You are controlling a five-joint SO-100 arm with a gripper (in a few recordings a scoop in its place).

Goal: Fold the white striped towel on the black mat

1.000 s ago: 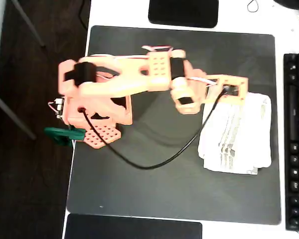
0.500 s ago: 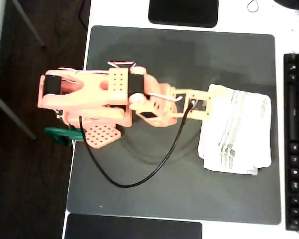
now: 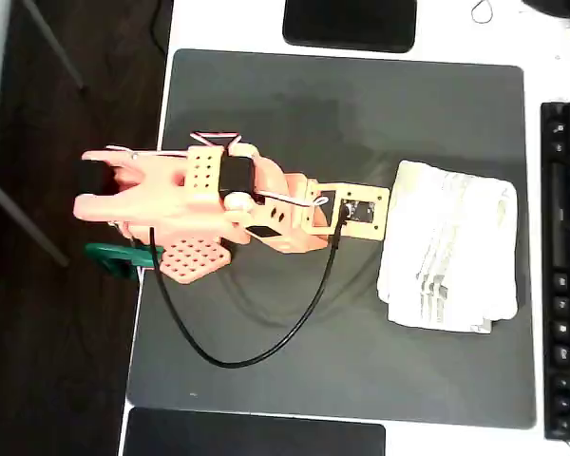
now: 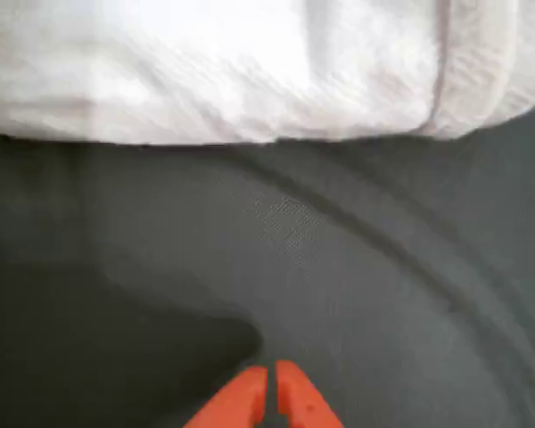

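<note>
The white striped towel [image 3: 449,247] lies folded in a thick stack on the right part of the black mat [image 3: 294,104], its grey stripes showing on top. My orange arm reaches from the left, and its gripper [image 3: 385,211] sits just left of the towel's upper left edge, apart from it. In the wrist view the two orange fingertips [image 4: 272,392] are pressed together with nothing between them, over bare mat [image 4: 339,267]. The towel [image 4: 250,62] spans the top of that view.
A black keyboard [image 3: 562,266] runs along the right edge. Glossy black rectangles lie above [image 3: 350,24] and below [image 3: 252,435] the mat. The arm's base [image 3: 195,256], a green clamp [image 3: 122,256] and a looping black cable [image 3: 256,356] occupy the mat's left side.
The arm has drawn back to the left, off the towel. The gripper went from over the towel's top edge to the bare mat beside it. The towel stays folded in place.
</note>
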